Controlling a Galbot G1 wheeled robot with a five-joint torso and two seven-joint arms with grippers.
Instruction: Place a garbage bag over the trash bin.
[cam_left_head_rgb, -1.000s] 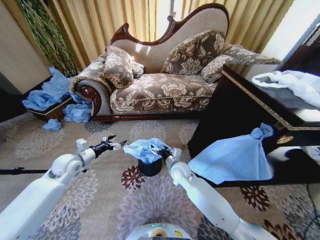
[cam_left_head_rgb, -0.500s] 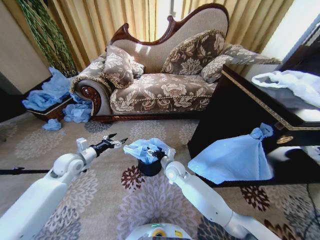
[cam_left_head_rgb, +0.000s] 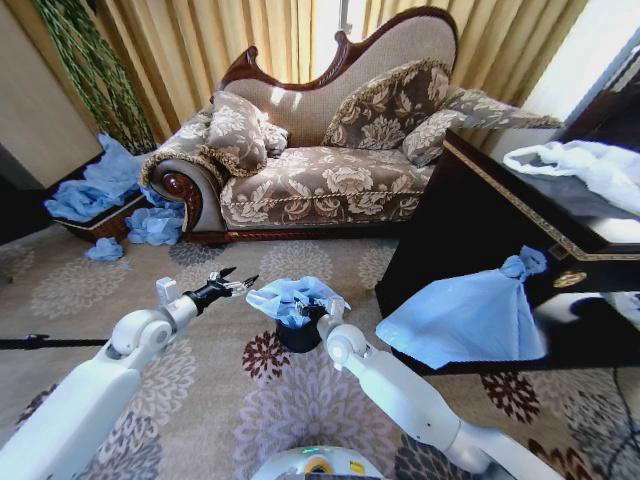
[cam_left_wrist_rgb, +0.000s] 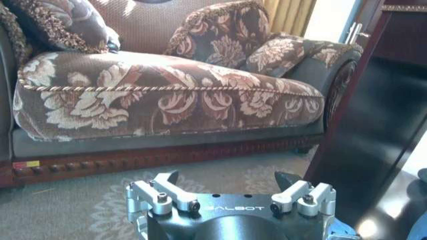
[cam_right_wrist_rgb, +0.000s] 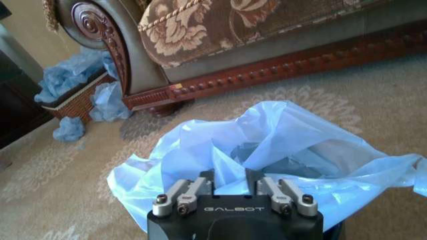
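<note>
Head view: the garbage bag (cam_left_head_rgb: 293, 297) sits crumpled over the mouth of the trash bin (cam_left_head_rgb: 299, 335) on the floral carpet (cam_left_head_rgb: 200, 390) before the sofa (cam_left_head_rgb: 320, 170). The right gripper (cam_left_head_rgb: 318, 313) is at the bag's near edge, fingers (cam_right_wrist_rgb: 203, 181) still closing on plastic. The left gripper (cam_left_head_rgb: 238, 285) hovers just beside the bag, jaws spread, empty.

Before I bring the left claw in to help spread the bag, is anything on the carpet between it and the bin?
Nothing visible. The left claw hangs open beside the garbage bag draped on the trash bin, with bare carpet between them.
</note>
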